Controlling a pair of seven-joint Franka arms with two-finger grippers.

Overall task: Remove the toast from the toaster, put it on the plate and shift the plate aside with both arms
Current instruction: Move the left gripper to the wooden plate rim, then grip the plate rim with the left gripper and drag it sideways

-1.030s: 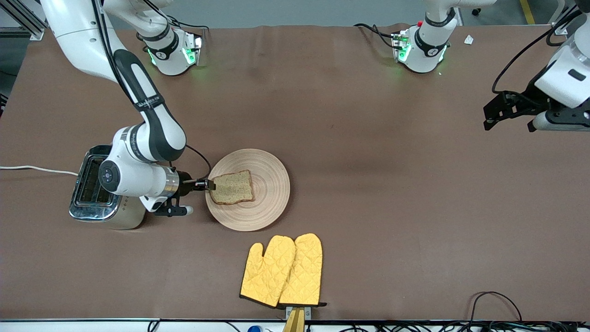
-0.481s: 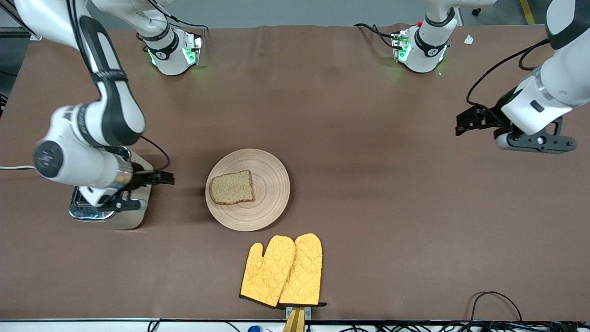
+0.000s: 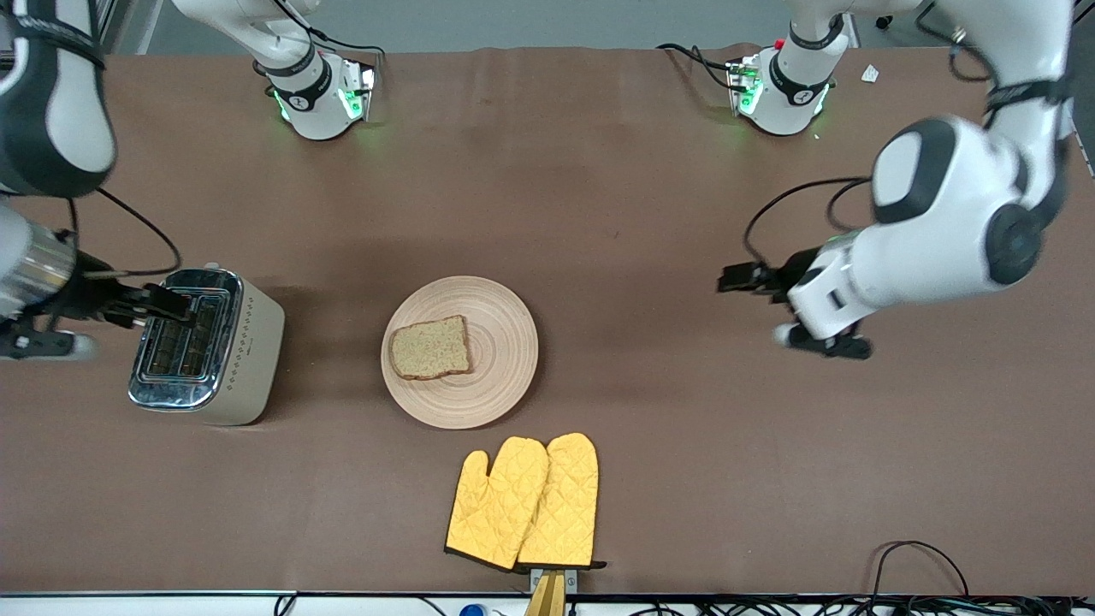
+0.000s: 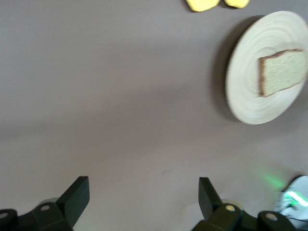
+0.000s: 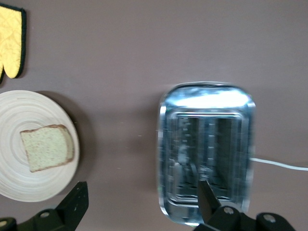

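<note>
The toast [image 3: 430, 347] lies flat on the round wooden plate [image 3: 505, 342] at the table's middle. My right gripper [image 3: 180, 308] is open and empty, up over the toaster [image 3: 205, 346]. Its wrist view shows the gripper [image 5: 142, 197] open, with the toaster [image 5: 207, 149], the plate [image 5: 19, 178] and the toast [image 5: 47, 147] below. My left gripper [image 3: 727, 280] is open and empty over bare table, toward the left arm's end from the plate. The left wrist view shows the gripper [image 4: 143, 192] open, with the plate [image 4: 245, 82] and the toast [image 4: 283, 72] off to one side.
A steel two-slot toaster stands toward the right arm's end of the table, its white cord [image 3: 68, 314] running off the edge. A pair of yellow oven mitts [image 3: 526, 500] lies nearer the front camera than the plate. Cables [image 3: 920, 556] lie at the front edge.
My right gripper let go of the toast, rose and drew back from the plate to over the toaster. My left arm swung in from the table's end toward the plate.
</note>
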